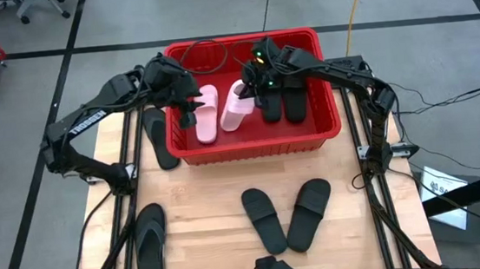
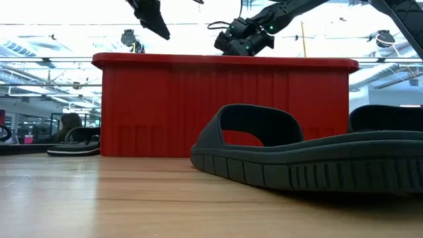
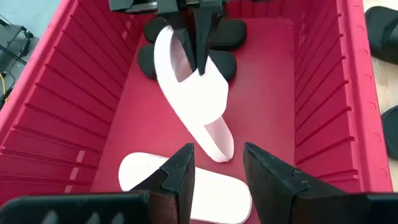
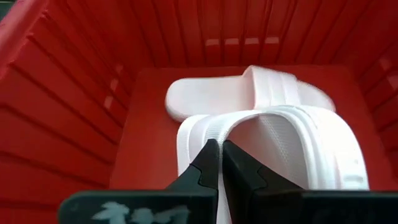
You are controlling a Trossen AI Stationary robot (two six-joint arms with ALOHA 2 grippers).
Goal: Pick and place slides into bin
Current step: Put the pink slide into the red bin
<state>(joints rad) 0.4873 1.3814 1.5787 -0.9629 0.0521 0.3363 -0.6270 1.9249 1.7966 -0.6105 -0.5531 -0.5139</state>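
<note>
While my right claw pinches a pale slide, it hangs tilted inside the bin.
My left claw hovers open and empty over the bin's other pale slide.

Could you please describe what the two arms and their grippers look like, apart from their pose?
Both arms are dark, jointed and slim, with black cables trailing along them. The left arm carries white lettering on its link. The right arm shows small green lights near its wrist. The left gripper has two black, wedge-shaped fingers.
</note>
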